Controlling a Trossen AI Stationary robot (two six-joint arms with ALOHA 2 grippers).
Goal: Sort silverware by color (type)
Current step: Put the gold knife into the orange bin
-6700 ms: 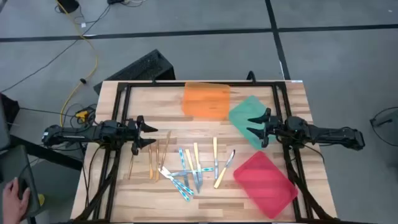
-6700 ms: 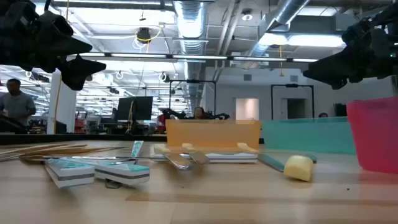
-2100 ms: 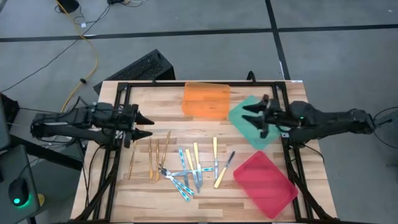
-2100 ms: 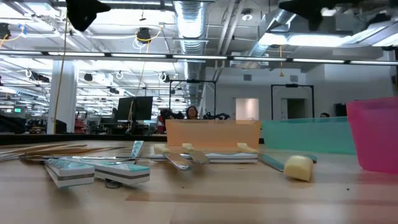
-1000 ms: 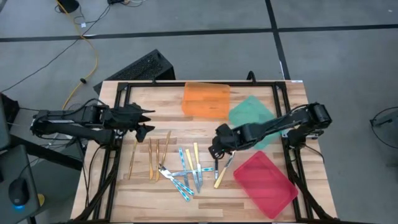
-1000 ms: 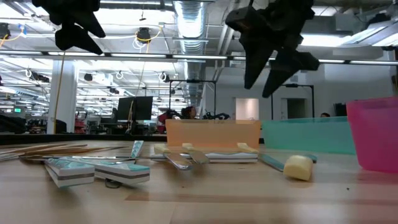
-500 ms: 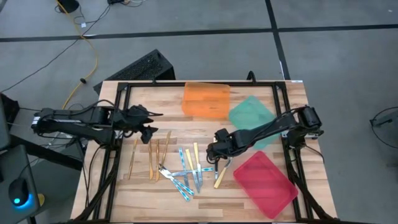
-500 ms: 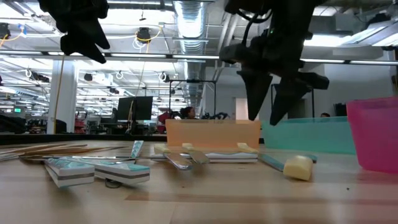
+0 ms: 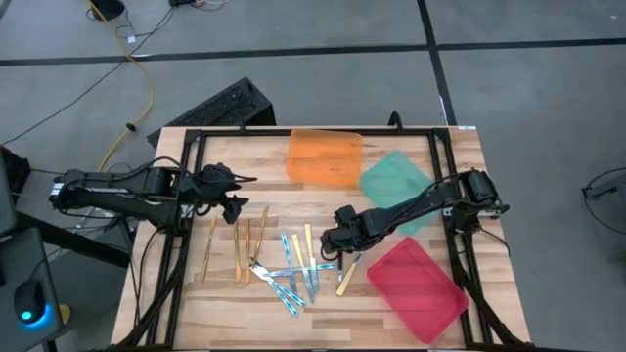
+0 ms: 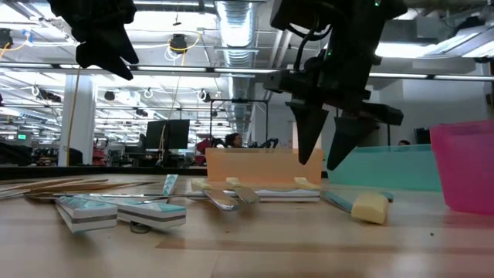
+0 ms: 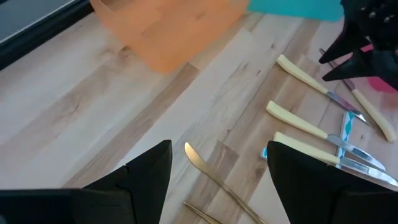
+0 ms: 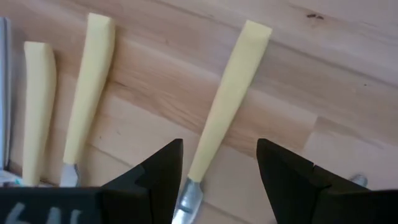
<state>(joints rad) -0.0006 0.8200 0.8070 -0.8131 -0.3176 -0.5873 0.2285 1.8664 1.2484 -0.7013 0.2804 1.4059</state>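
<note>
The silverware lies flat on the wooden table, near its front: gold pieces point(image 9: 240, 249), blue-handled ones point(image 9: 290, 274) and yellow-handled ones point(image 9: 309, 246). My right gripper point(image 9: 335, 244) is open and points down just above the table point(image 10: 320, 158). In the right wrist view its fingers point(image 12: 217, 180) stand on either side of one yellow handle point(image 12: 230, 106) without touching it. My left gripper point(image 9: 243, 192) is open and hovers high point(image 10: 104, 46) over the table's left part. A gold utensil's tip point(image 11: 198, 158) shows below it point(image 11: 217, 186).
An orange tray point(image 9: 325, 156) lies at the far middle. A green tray point(image 9: 396, 184) lies right of it, and a red tray point(image 9: 416, 288) at the near right. Two more yellow handles point(image 12: 87, 93) lie beside the right gripper. Black frame rails point(image 9: 186, 166) run along the table's sides.
My right gripper has come down toward the table and a little toward the near-left, ending over the yellow-handled utensils with its fingers pointing more steeply down. It stays open. No utensil has moved.
</note>
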